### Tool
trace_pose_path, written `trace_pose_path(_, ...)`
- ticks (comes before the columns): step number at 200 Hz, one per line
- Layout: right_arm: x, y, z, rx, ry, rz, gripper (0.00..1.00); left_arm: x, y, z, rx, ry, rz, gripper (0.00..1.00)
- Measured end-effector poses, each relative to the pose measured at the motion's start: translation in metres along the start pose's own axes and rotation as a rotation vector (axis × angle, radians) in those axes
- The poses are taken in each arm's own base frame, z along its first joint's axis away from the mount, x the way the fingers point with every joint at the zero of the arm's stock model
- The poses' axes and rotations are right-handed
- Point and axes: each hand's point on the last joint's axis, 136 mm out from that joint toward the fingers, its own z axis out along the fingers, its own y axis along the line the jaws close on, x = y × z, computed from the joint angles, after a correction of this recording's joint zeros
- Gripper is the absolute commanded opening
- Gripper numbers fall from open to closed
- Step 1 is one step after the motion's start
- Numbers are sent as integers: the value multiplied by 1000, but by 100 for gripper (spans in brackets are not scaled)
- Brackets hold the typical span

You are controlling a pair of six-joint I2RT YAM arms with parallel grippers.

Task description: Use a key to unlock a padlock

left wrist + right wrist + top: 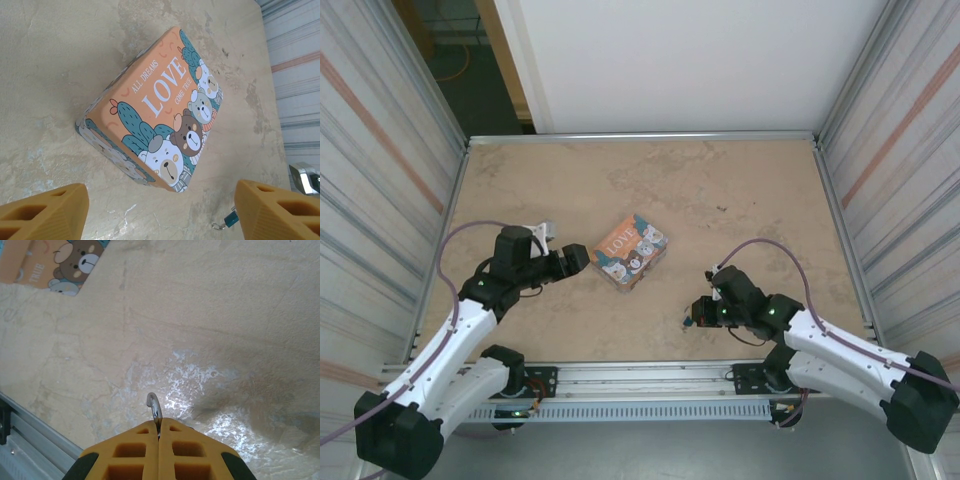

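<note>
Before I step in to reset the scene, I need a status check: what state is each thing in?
left end effector: open, empty, facing the box.
right end effector: shut on what looks like the key.
key: pinched, looped end poking out.
padlock: on the table, partly hidden; locked or not, cannot tell.
box: lying flat, printed face up, looks closed.

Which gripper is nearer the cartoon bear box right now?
Left. The left gripper sits close beside the box, on its left, open toward it; the right gripper is farther off, to the box's near right.
</note>
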Motion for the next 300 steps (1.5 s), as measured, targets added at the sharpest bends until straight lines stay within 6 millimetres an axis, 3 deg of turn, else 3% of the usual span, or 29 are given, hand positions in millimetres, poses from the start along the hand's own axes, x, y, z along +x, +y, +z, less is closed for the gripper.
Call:
trace_pose_path(82, 2, -4, 15, 20, 23, 8, 0, 2, 8, 0, -20, -11, 18, 98)
trace_pose_path(226, 10, -11, 41, 52, 92, 15, 0, 2, 14, 0, -42, -23, 33, 99)
trace_pose_path(300, 9, -12, 38, 62, 90, 7, 17, 1, 20, -3, -64, -27, 18, 99)
